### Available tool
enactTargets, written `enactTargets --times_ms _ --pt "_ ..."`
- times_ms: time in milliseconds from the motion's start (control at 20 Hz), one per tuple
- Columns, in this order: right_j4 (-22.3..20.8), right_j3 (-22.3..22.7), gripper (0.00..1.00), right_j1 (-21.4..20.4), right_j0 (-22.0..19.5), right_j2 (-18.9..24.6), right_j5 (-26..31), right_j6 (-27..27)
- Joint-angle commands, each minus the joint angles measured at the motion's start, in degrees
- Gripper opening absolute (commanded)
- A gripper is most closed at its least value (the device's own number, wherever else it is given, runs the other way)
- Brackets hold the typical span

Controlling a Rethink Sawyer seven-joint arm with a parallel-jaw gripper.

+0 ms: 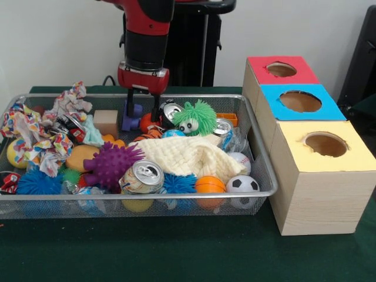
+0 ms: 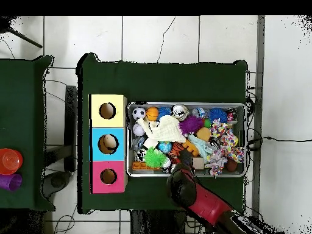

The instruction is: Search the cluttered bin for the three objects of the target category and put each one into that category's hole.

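The bin (image 1: pixel 176 96) of silver wire mesh is packed with clutter; it also shows in the overhead view (image 2: pixel 189 104). My gripper (image 1: pixel 143 115) is down inside its far side, open, fingers apart. A purple block (image 1: pixel 130 121) lies at the left finger and a small orange-red ball (image 1: pixel 147 123) sits between the fingers, not gripped. The hole (image 1: pixel 281 69) with the red surround is on the farthest wooden box, right of the bin, and appears in the overhead view (image 2: pixel 108 177). In the overhead view my arm (image 2: pixel 190 190) covers the gripper.
In the bin: green fuzzy toy (image 1: pixel 197 116), cream cloth (image 1: pixel 188 156), drink can (image 1: pixel 143 176), purple spiky ball (image 1: pixel 111 164), soccer ball (image 1: pixel 242 185), wooden cube (image 1: pixel 106 122), crumpled printed cloth (image 1: pixel 35 138). The blue-surround hole (image 1: pixel 300 101) and yellow-surround hole (image 1: pixel 326 144) are nearer.
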Motion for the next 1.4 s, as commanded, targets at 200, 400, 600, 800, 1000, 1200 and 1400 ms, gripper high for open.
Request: enactTargets --times_ms 200,400,600,800,1000,1200,1400 --pt "4.94 7.05 1.0 7.15 -0.8 4.16 4.96 18.77" --pt "5.69 7.15 1.0 7.43 -1.13 4.59 4.62 18.93" --pt "6.06 7.05 1.0 8.23 -1.6 5.2 4.07 19.3" --pt "5.61 6.92 1.0 9.37 -2.12 6.0 2.61 20.14" --pt "4.96 6.4 1.0 10.4 -2.66 6.47 1.83 20.51" --pt "4.41 5.44 1.0 12.04 -3.27 7.17 0.66 20.67" --pt "4.11 4.82 1.0 13.09 -3.73 7.68 0.19 20.78"
